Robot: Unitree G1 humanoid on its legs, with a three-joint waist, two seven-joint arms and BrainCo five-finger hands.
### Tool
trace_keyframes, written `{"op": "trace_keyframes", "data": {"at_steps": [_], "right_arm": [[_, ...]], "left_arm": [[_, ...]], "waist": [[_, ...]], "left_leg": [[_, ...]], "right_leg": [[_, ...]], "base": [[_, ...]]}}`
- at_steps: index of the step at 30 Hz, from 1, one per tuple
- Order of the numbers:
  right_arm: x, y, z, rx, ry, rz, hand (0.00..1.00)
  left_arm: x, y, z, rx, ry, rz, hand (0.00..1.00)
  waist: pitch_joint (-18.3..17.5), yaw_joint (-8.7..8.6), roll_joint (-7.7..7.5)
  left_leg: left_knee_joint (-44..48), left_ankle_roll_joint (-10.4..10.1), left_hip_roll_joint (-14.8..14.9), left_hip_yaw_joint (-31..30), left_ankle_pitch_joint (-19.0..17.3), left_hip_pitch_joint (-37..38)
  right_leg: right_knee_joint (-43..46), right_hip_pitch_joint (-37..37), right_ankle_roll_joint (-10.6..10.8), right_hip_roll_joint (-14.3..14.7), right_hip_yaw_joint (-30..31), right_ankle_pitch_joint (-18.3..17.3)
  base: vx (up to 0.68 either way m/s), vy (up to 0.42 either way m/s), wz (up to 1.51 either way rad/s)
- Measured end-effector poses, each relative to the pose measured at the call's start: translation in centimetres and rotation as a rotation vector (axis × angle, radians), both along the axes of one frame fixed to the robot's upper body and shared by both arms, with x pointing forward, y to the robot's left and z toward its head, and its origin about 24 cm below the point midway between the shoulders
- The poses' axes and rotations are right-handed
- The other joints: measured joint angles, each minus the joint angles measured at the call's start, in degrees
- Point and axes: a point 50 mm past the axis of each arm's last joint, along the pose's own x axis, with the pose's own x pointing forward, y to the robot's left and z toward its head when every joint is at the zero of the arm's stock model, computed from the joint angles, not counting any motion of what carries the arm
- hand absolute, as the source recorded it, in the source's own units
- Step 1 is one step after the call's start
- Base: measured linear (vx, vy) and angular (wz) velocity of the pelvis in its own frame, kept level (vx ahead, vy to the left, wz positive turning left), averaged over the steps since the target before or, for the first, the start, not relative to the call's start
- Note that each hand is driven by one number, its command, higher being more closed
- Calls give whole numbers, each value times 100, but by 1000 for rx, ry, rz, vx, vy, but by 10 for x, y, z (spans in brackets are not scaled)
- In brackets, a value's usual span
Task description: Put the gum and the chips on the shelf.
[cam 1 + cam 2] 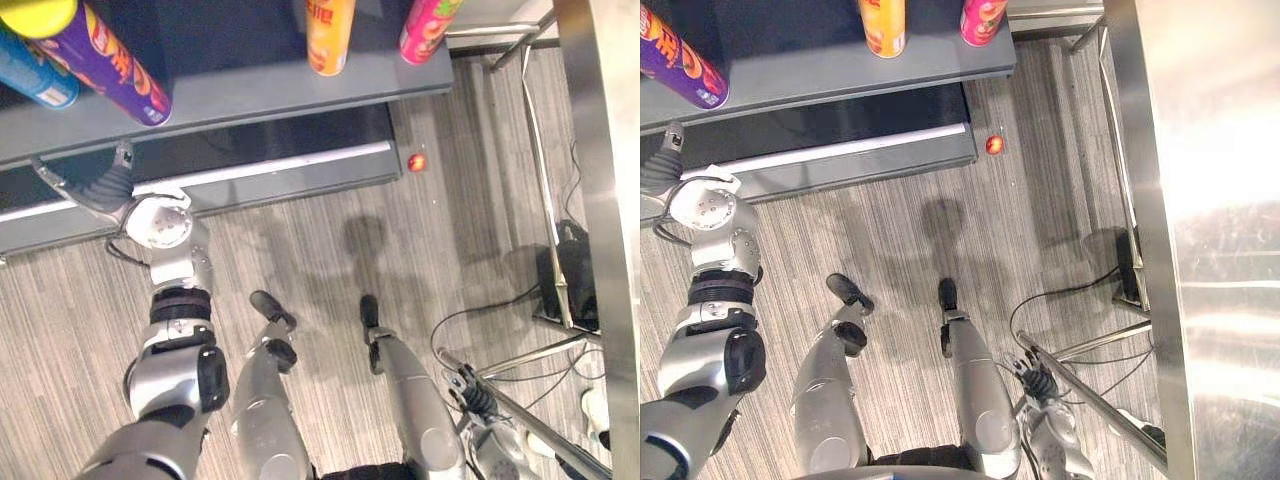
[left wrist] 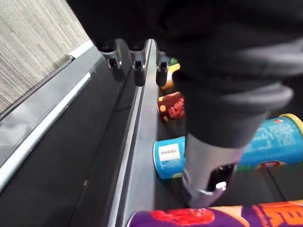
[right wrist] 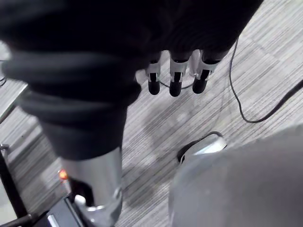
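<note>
While a tall purple chips can (image 1: 110,62) and an orange chips can (image 1: 328,35) stand on the grey shelf (image 1: 260,90), the left hand (image 1: 105,185) sits at its front edge. Left wrist view: straight fingers (image 2: 138,75), empty, near a blue chips can (image 2: 265,142). Right wrist view: the right hand's (image 3: 71,85) relaxed fingers (image 3: 175,85) hang empty above striped floor (image 3: 265,56).

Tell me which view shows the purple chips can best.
The left eye view: the purple chips can shows its top and most of its body. The right eye view crops it at the edge; the left wrist view catches a strip.
</note>
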Motion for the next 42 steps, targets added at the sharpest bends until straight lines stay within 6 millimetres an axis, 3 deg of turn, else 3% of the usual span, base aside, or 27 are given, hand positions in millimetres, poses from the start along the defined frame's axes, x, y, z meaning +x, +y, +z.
{"op": "trace_keyframes", "data": {"at_steps": [21,42], "right_arm": [[4,5,3,41,-40,-3,0],[4,5,3,42,-59,-6,0]], "left_arm": [[3,-16,21,162,-35,-66,0],[5,-33,42,224,-115,-107,0]], "waist": [[17,-13,-37],[16,-64,-38]], "left_leg": [[587,112,175,15,-313,-291],[611,122,195,187,-321,-288]], "right_leg": [[281,-227,46,-29,10,-75],[262,-262,41,-85,1,-85]], "base": [[34,-34,-1],[32,-42,0]]}}
